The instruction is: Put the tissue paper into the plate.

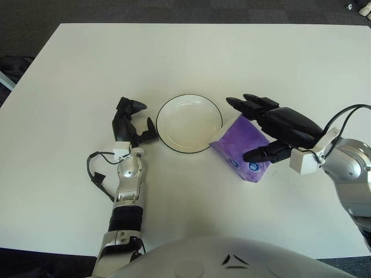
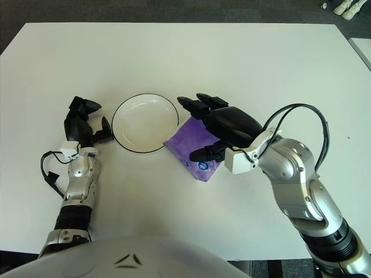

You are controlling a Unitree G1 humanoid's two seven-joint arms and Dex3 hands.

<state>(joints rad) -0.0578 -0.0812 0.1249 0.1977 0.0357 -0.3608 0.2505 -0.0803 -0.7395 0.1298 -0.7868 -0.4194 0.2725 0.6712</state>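
The black three-fingered right hand (image 1: 272, 124) spreads over the purple plastic tissue pack (image 1: 242, 148), fingers above its far edge, thumb at its near side. The pack lies on the white table (image 1: 75, 69), touching the round black-rimmed white plate (image 1: 189, 123). Left of the plate shows the left hand (image 1: 128, 123), loosely curled and holding nothing.

A white table (image 1: 243, 58) carries everything. Near its middle lies a white plate (image 1: 189, 123) with a thin dark rim, its bowl bare. Just beside the plate's right edge lies a purple tissue paper pack (image 1: 240, 148), one corner at the rim.
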